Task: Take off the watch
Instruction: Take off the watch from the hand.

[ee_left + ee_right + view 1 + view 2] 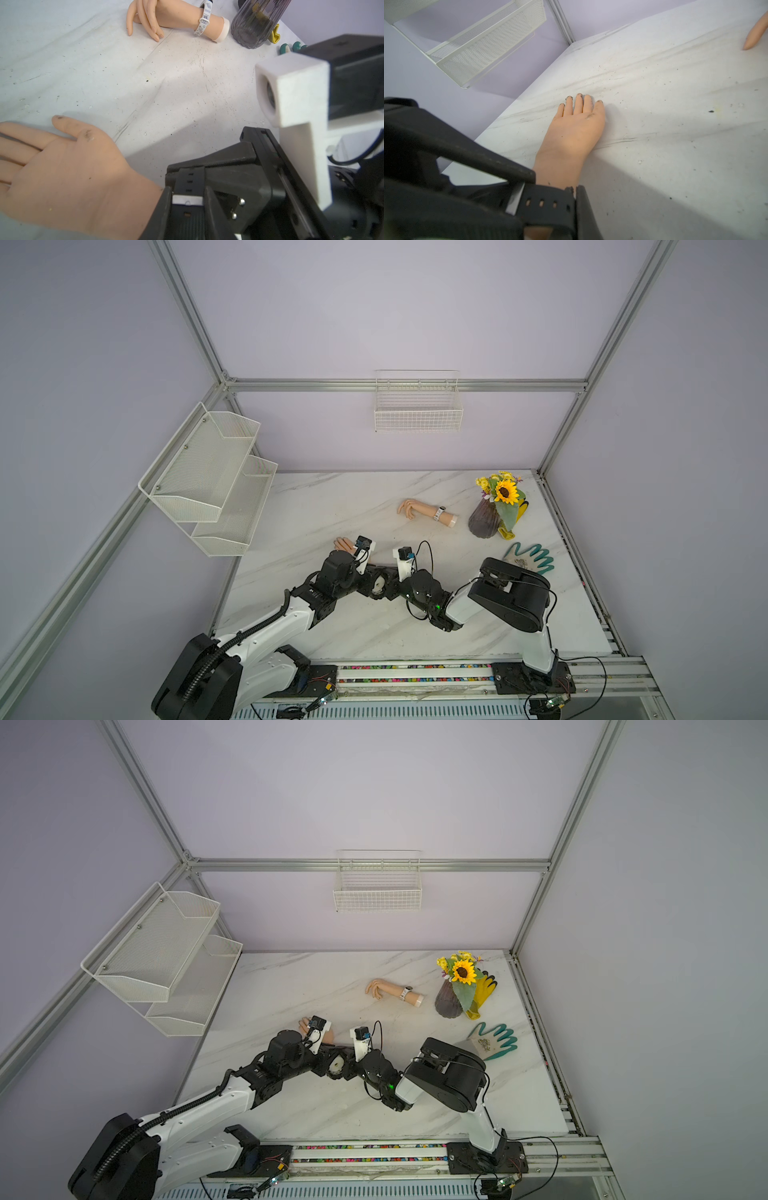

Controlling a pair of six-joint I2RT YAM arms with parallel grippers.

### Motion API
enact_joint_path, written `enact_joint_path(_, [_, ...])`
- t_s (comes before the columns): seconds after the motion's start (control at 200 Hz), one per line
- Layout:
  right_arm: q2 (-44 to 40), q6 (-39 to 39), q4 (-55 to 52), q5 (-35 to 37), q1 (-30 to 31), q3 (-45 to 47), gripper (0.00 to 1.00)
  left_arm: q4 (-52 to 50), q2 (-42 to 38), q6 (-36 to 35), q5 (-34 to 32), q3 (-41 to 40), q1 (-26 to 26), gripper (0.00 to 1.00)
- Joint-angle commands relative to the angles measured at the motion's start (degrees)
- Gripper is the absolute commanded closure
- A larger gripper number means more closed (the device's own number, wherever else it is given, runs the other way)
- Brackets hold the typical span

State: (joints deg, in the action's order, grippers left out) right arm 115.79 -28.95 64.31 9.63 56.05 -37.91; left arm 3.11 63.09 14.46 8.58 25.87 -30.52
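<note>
My left gripper (187, 194) is pinching the black rubber watch (546, 202) on the peach mannequin hand (575, 128) at 9 o'clock on the white marble table (415, 497), my right gripper (577, 203) is squeezed shut at its strap, so I reckon tugging just drags the hand along.

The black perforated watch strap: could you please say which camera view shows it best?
The right wrist view: the black perforated watch strap is close up, wrapped around the mannequin wrist, holes visible. The left wrist view shows a shorter stretch with a white band across it. In both top views it is hidden.

Left arm (199, 1108), right arm (451, 1079) together over near mannequin hand (304, 1024), sunflower vase (448, 1004), green glove (498, 1038)
</note>
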Motion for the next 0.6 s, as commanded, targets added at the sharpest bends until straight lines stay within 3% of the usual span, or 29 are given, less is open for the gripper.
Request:
enact_joint_path(0.0, [2.21, -7.04, -16.17, 20.65, -8.19, 2.69, 1.00, -3.33, -3.13, 1.15, -11.08, -0.48, 2.84, 1.00])
enact_joint_path(0.455, [4.06, -18.78, -30.08, 27.35, -9.94, -1.35, 1.00, -3.07, -3.41, 1.40, -11.28, -0.69, 2.84, 1.00])
enact_joint_path(0.595, [5.31, -26.98, -39.12, 30.77, -10.93, -3.64, 1.00, -2.99, -3.41, 1.45, -11.30, -0.79, 2.84, 1.00])
